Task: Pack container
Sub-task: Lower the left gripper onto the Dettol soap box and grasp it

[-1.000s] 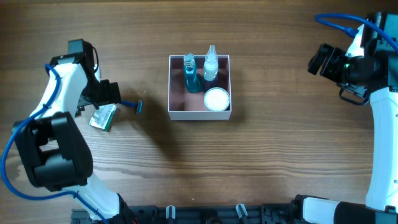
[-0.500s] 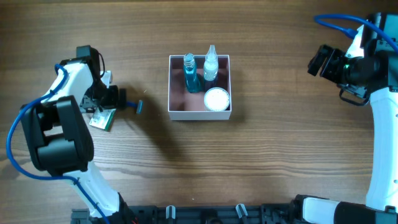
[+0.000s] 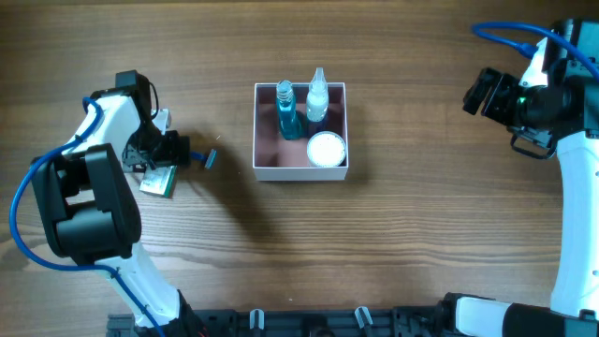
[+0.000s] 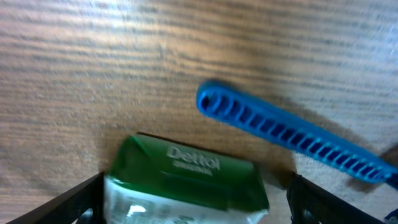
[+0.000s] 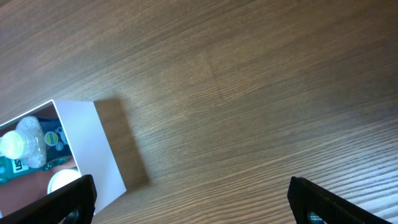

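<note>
The container [image 3: 299,169] is a square white box with a pink inside at the table's middle. It holds a blue bottle [image 3: 286,112], a clear bottle [image 3: 317,96] and a white round jar [image 3: 326,148]. My left gripper [image 3: 161,155] is open at the far left. In the left wrist view its fingers [image 4: 194,205] straddle a green-and-white Dettol packet [image 4: 186,177], with a gap on the right side. The packet [image 3: 157,181] lies on the table. My right gripper [image 3: 482,94] is open and empty at the far right, and its view [image 5: 193,199] shows the container's white wall [image 5: 93,146].
A blue razor [image 3: 201,158] lies on the table between the packet and the container, just beyond the packet in the left wrist view [image 4: 292,140]. Bare wood surrounds the container.
My left arm has turned and brought its gripper down over the packet, which has shifted slightly. The right arm and the container have not moved.
</note>
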{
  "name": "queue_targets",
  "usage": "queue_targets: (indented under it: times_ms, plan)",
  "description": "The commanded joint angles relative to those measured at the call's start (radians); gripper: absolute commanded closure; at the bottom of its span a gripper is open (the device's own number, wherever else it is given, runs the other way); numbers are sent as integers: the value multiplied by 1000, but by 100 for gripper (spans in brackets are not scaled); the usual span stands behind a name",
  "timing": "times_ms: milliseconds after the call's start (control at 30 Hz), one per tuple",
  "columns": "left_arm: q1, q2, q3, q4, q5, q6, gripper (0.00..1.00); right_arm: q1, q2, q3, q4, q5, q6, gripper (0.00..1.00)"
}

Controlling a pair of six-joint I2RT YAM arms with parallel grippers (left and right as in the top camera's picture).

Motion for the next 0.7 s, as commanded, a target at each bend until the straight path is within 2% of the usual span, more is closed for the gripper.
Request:
queue_targets:
  times_ms: [0,100,533,600,667]
  plan:
    - [4,23,-31,-35,-4,-3,9,-2,12,-8,-5,-16,-9,0]
    - [4,23,-31,-64,-18,-3,6,-2,11,-8,-4,-15,-10,0]
    - [4,23,-31,-81,-18,-3,8,-2,11,-8,-13,-16,-9,0]
    - [4,23,-31,-81,-18,-3,10,-2,11,-8,-15,-16,-10,0]
    - [4,23,-31,-81,-18,-3,16,-2,11,-8,-16,-16,-8,0]
